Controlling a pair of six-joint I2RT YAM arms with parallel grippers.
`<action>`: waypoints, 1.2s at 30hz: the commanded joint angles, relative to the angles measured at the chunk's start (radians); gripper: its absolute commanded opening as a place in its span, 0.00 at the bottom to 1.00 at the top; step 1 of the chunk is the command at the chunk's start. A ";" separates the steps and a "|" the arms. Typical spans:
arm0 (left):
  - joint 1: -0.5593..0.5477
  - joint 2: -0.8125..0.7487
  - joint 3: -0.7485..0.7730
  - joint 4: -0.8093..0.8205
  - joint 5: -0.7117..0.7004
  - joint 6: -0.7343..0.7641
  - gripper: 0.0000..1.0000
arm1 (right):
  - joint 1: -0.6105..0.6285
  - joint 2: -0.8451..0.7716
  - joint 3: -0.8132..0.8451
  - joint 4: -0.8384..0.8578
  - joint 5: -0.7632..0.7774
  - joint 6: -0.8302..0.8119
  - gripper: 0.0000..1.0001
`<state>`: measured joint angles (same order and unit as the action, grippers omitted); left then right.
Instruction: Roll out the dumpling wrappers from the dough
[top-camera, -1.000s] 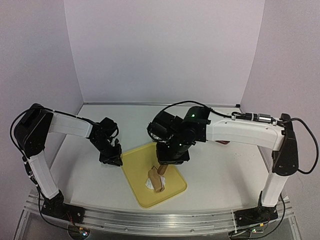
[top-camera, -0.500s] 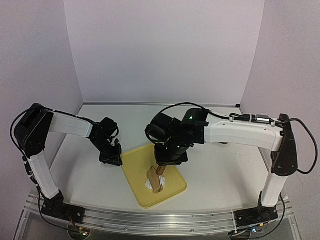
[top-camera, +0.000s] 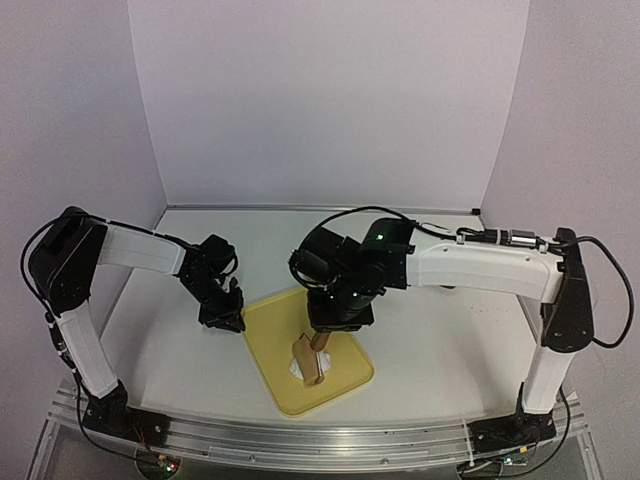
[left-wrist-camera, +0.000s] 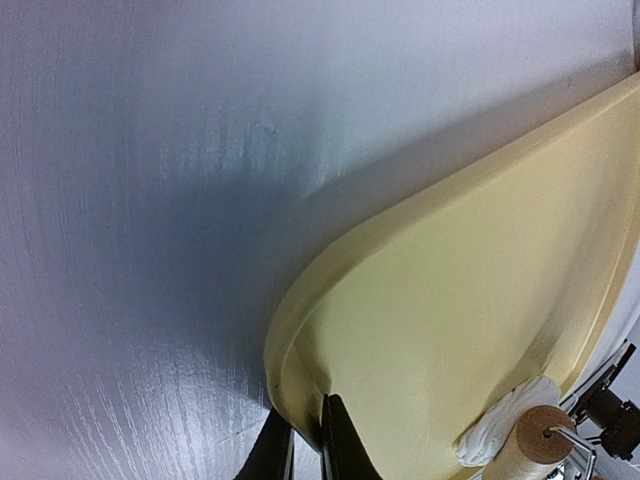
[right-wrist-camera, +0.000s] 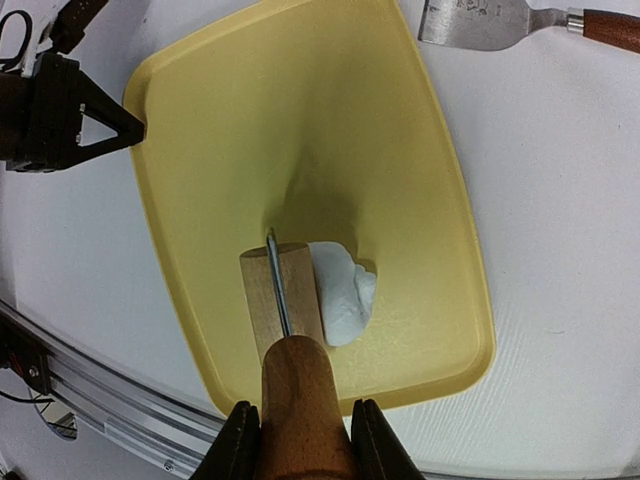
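One dough lump, one roller, one tray, two hands.
The soft, matte white dough (right-wrist-camera: 340, 290) lies on the smooth yellow tray (right-wrist-camera: 300, 100), a rounded rectangle, and touches the wooden cylinder of the roller (right-wrist-camera: 280, 300). The right hand (right-wrist-camera: 300, 440) grips the roller's rounded wooden handle. The left hand (left-wrist-camera: 308, 440) is pinched narrow on the tray's rim. One steel-bladed, wood-handled spatula (right-wrist-camera: 480, 22) lies on the white counter (right-wrist-camera: 560, 200).
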<state>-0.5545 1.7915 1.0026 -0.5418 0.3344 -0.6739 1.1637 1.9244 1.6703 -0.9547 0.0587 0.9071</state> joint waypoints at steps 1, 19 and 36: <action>-0.002 0.059 -0.007 -0.056 -0.121 0.104 0.00 | -0.010 0.281 -0.162 -0.279 0.084 -0.024 0.00; -0.001 0.063 -0.003 -0.060 -0.123 0.126 0.00 | -0.009 0.302 -0.155 -0.271 0.058 -0.012 0.00; -0.001 0.075 0.008 -0.066 -0.129 0.136 0.00 | -0.009 0.321 -0.146 -0.268 0.047 -0.015 0.00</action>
<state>-0.5545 1.8090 1.0266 -0.5493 0.3308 -0.6457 1.1633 1.9608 1.6886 -0.9222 0.0401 0.9184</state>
